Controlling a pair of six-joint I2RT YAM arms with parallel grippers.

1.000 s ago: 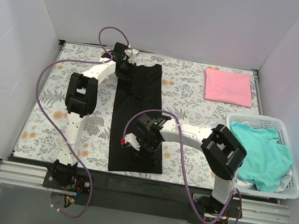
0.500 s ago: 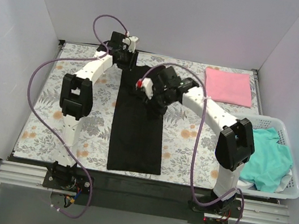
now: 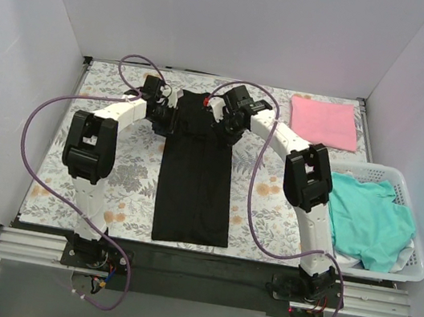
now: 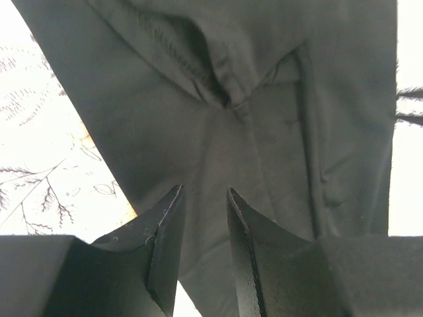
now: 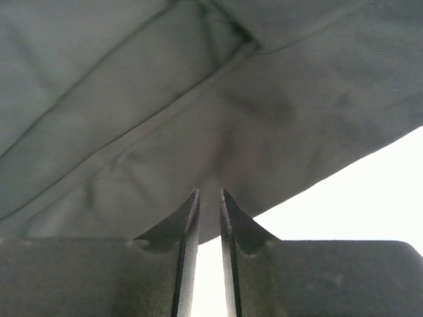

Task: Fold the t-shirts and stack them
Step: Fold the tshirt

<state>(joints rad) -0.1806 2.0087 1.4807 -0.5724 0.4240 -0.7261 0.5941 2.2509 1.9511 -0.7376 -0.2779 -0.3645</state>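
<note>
The black t-shirt (image 3: 196,172) lies as a long folded strip down the middle of the worktop (image 3: 47,172). Both the left gripper (image 3: 164,114) and right gripper (image 3: 224,121) hover over its far end, fingers slightly apart and empty. The lengthwise fold seems underway; next, grip and carry that end toward the near hem evenly. The pink t-shirt (image 3: 324,122) waits folded, the teal t-shirt (image 3: 369,217) in the basket (image 3: 413,269).

Black t-shirt (image 3: 196,176) folded into a long narrow strip, running from 12 to 6 o'clock at centre. Pink t-shirt (image 3: 324,122) folded flat as a neat rectangle at 1 o'clock. Teal t-shirt (image 3: 369,219) crumpled, unfolded, at 3 o'clock.
</note>
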